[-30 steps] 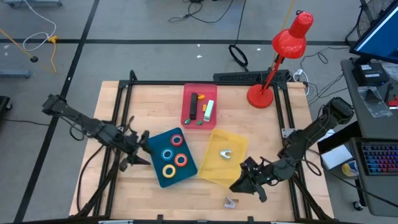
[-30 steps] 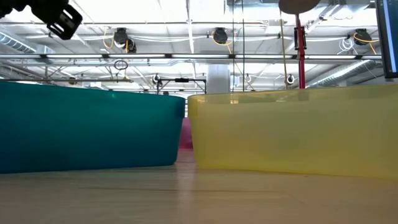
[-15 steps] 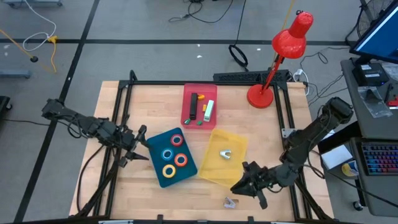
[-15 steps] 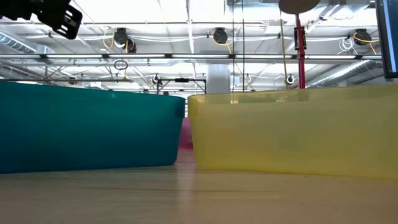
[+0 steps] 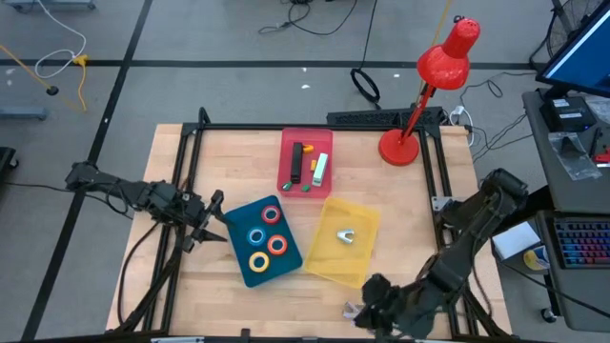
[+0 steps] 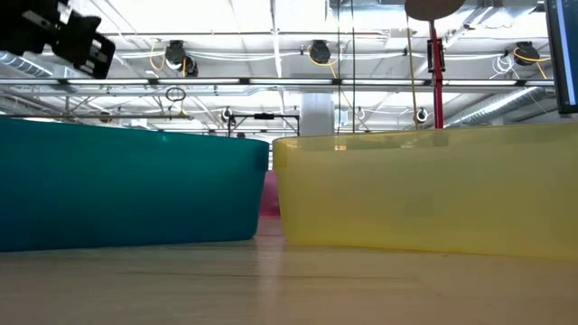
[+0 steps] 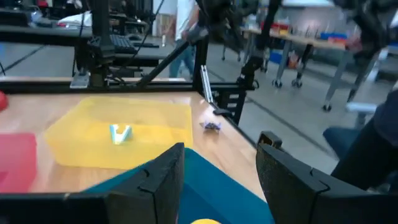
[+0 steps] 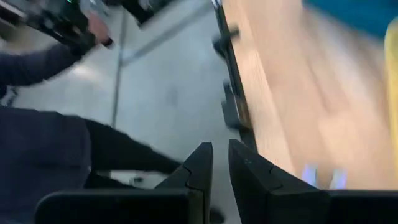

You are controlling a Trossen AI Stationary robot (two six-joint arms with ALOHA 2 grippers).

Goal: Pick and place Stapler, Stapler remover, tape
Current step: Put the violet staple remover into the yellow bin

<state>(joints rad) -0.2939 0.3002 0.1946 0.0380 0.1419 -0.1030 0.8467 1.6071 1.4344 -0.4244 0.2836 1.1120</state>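
Now your right hand point(image 5: 367, 307), fingers almost pressed together and holding nothing, sits just right of the small staple remover point(image 5: 353, 309) at the surface's bottom edge. Your left hand point(image 5: 212, 226), spread and empty, is much farther away, at the left of the blue tray point(image 5: 240, 267).

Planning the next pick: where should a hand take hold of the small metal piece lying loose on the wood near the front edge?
Grip the staple remover across its narrow body, coming straight down from above: it lies flat and low on the table, just off the yellow tray. Its finer shape is too small to tell.
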